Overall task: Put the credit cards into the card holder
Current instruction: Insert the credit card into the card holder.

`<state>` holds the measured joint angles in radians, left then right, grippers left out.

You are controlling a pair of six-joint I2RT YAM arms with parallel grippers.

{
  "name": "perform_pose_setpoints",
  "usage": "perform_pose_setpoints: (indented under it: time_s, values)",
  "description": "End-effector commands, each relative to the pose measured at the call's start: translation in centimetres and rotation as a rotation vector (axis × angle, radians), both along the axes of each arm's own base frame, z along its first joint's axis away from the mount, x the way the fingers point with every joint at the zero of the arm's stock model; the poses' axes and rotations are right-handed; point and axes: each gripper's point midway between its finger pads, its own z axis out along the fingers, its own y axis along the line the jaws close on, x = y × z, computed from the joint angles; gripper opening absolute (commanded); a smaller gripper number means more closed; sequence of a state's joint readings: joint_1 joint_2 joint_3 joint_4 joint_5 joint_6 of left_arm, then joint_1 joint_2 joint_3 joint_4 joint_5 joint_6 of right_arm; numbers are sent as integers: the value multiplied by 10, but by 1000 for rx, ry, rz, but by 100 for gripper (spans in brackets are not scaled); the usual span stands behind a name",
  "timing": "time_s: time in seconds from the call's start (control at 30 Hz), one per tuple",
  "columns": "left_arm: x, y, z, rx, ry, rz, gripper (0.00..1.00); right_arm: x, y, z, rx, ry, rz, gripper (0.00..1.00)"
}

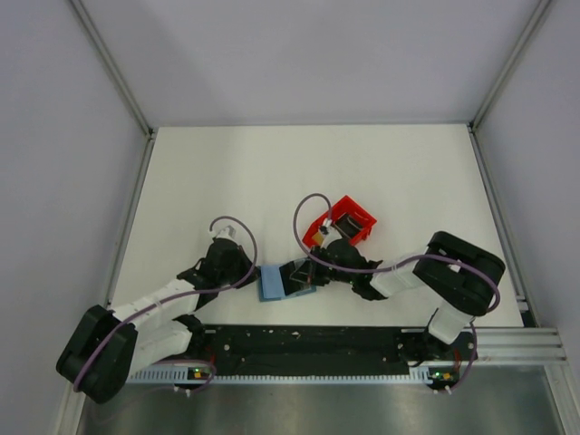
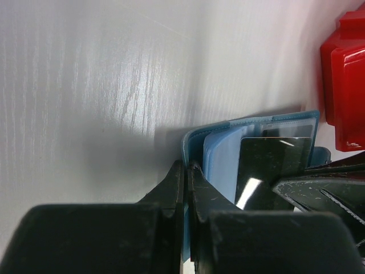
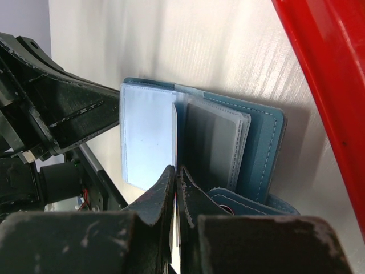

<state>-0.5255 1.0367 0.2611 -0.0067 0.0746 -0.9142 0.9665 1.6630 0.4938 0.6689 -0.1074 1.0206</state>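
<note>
Right now the card holder [image 1: 272, 283] lies open on the tabletop [image 1: 272, 172] between the arms, near the red bin [image 1: 353, 220]. The left end effector [image 2: 186, 174] is clamped on its teal cover edge. The right end effector [image 3: 175, 174] pinches a black credit card [image 3: 174, 134] edge-on at the pockets.

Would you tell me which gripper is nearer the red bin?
Right. The right gripper, pinching a card at the holder's open pockets, sits close to the bin; the left gripper clamps the holder's far edge, farther away.
</note>
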Motion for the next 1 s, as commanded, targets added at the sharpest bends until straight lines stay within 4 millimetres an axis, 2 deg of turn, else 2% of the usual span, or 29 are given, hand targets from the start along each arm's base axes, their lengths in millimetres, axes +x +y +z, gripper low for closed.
perform_pose_setpoints:
  time_s: [0.0,0.3,0.6,0.87,0.97]
  values:
    - [-14,10,-18,69,64,-17,0,6,9,8,36,-15,1,0]
    - [-14,11,-18,75,66,-15,0,10,-3,2,17,-7,-32,0]
    - [-13,11,-18,75,66,-11,0,11,-8,-4,7,9,-58,0]
    - [-12,11,-18,78,66,-11,0,12,-13,-2,-1,-6,-68,0]
    - [-12,11,-18,78,66,-12,0,10,-9,-4,-18,0,-39,0]
